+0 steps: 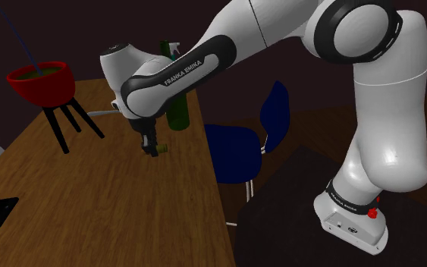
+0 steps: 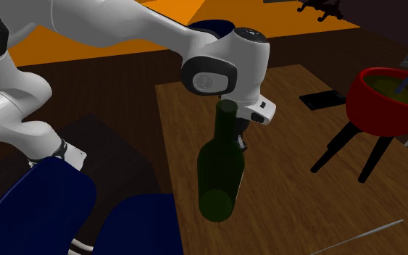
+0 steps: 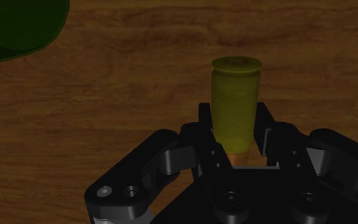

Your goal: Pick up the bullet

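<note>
Operator: Which step is being carried out?

Observer: Grasping is being finished. The bullet (image 3: 236,95), a yellowish cylinder with a flanged rim, is being clasped between the two black fingers of the tool (image 3: 234,130), which are being pressed narrow against its sides.

Operator: Where is it being held?

Observer: It is being held low over the wooden desk (image 1: 90,205), near the green bottle (image 1: 178,114) and well apart from the red bowl (image 1: 45,82) on its black legs. Whether the bullet is being carried clear of the desk or is touching it cannot be told.

Operator: What is being called for next?

Observer: A straight lift is being judged the likely move. The grip is to be held firm so that the smooth case is not being let slip, and the bottle is to be avoided while the arm is being raised.
</note>
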`<state>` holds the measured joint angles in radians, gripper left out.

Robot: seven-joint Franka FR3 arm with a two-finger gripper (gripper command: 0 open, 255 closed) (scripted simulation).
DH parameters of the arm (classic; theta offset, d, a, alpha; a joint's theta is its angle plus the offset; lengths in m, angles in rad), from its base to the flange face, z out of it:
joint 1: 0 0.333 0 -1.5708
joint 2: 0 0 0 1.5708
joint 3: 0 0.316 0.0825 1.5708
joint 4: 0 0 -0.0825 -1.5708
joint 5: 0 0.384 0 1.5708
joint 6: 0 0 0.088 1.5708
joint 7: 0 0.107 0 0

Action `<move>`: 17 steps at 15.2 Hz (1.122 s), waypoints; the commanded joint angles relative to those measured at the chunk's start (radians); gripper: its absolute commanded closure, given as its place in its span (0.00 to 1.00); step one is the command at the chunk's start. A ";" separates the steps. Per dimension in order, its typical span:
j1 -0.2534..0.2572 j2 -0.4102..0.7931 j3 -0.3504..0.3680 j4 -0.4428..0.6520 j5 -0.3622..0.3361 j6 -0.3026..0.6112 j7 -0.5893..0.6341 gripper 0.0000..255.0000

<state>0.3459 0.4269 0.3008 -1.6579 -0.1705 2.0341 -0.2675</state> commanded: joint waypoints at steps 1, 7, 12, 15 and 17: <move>0.000 0.000 0.000 0.000 0.000 0.000 0.000 1.00; 0.000 -0.010 0.002 0.013 0.004 -0.022 -0.003 1.00; -0.001 -0.031 0.006 0.051 0.013 -0.080 -0.010 1.00; -0.001 -0.041 0.008 0.077 0.018 -0.115 -0.014 1.00; -0.001 -0.047 0.009 0.095 0.020 -0.140 -0.016 1.00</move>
<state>0.3444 0.3809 0.3096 -1.5739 -0.1512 1.9070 -0.2825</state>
